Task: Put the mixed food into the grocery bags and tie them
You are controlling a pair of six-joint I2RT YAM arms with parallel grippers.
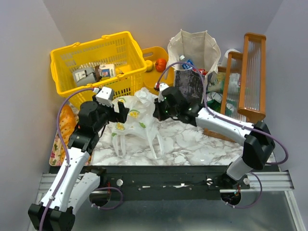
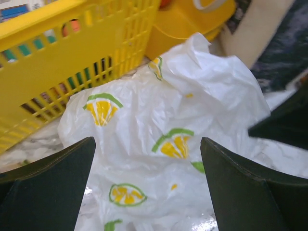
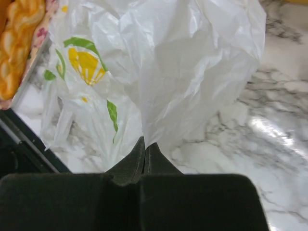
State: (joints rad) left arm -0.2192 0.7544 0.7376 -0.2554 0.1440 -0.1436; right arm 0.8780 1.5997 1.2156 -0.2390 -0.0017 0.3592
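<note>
The thin white plastic bag (image 1: 137, 120) with yellow-green prints stands on the marble top between my two grippers. My right gripper (image 1: 158, 107) is shut on the bag's right edge; in the right wrist view the film (image 3: 183, 72) runs into the closed fingertips (image 3: 145, 147). My left gripper (image 1: 120, 111) is open at the bag's left side; in the left wrist view the bag (image 2: 163, 139) fills the gap between the wide-apart fingers (image 2: 53, 183). The beige canvas tote (image 1: 193, 57) stands at the back with a water bottle (image 1: 186, 61) inside. An orange (image 1: 160, 64) sits to the left of it.
A yellow basket (image 1: 96, 67) with cartons stands back left, a yellow tray (image 1: 155, 57) behind the bag. A wooden rack (image 1: 248, 77) is at the right. Bread (image 1: 65, 125) lies on a floral cloth at the left edge.
</note>
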